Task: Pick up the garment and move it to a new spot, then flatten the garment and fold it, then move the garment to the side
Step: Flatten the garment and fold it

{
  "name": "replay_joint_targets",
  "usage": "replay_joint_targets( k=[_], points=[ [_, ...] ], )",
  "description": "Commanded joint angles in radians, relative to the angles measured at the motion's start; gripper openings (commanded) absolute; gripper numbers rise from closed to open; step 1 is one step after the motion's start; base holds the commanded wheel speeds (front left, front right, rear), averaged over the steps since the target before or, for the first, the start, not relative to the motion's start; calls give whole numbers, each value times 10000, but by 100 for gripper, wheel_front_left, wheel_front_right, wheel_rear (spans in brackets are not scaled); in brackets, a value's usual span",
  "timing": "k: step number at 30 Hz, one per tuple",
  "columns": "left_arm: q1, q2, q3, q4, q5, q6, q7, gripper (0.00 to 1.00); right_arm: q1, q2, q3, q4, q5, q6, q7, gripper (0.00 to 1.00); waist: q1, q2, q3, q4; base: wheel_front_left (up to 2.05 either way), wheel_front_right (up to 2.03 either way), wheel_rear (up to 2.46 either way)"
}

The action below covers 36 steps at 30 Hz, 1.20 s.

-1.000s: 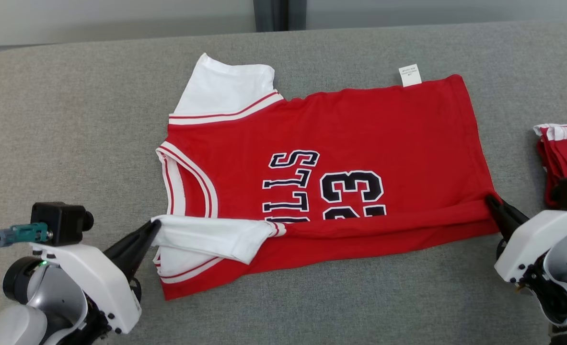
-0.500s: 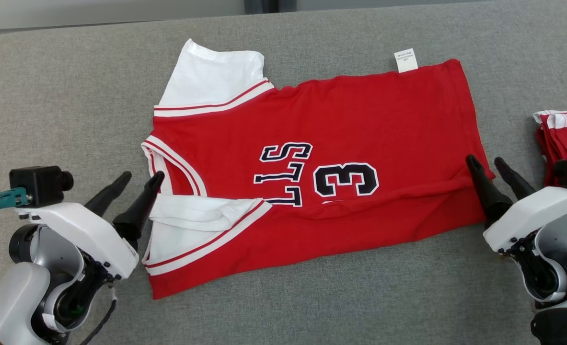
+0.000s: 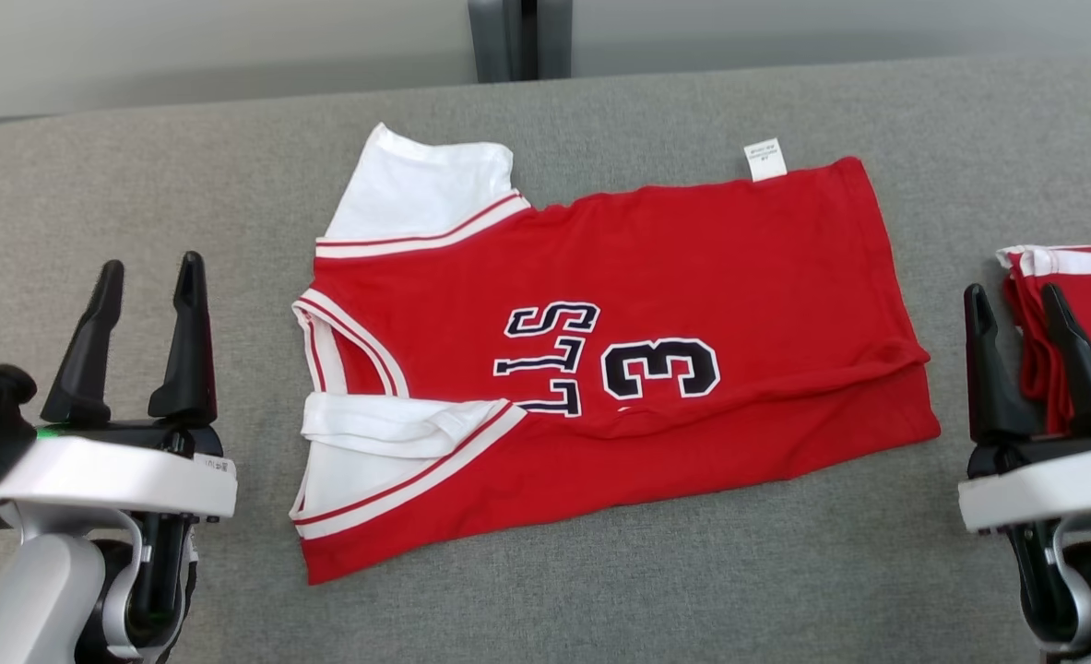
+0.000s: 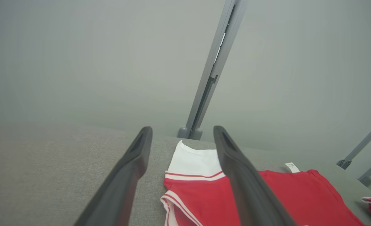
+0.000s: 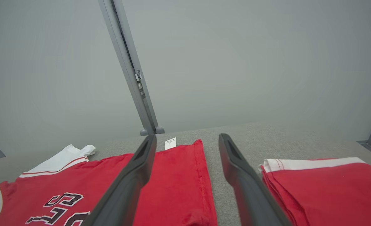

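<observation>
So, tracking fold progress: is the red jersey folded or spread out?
Partly folded: the jersey has its near edge and sleeve turned over the front, hiding some lettering.

Head view high, looking down on jersey [image 3: 619, 267]; wrist views low, level, facing back wall [image 4: 78, 62]; all share jersey

Red jersey [image 3: 656, 267] lies flat, near edge folded over.
</observation>
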Motion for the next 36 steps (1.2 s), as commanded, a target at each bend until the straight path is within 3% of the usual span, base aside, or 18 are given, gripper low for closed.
replay_joint_targets(
  k=[1, 4, 9, 16, 36],
  points=[
    [161, -45, 98, -176, 324, 144, -156, 100, 240, -56, 10, -194, -275, 1, -225, 100, 0, 0, -206, 32, 0, 0, 0],
    [455, -266, 280, -556, 880, 263, -328, 100, 619, -32, 8, -589, -909, 1, -586, 100, 0, 0, -482, 66, 0, 0, 0],
    [965, -506, 549, -643, 1848, 91, -380, 100, 1298, 110, -30, -942, -1542, 1, -793, 100, 0, 0, -962, 134, 0, 0, 0],
    [1686, -317, 508, 164, 2784, -171, -382, 100, 1860, 190, -84, -619, -1897, 1, -685, 100, 0, 0, -1433, 112, 0, 0, 0],
    [1871, -535, 125, 554, 2980, -524, -205, 100, 2039, 281, -139, -546, -1640, 1, -431, 100, 0, 0, -1624, 260, 0, 0, 0]
  ],
)
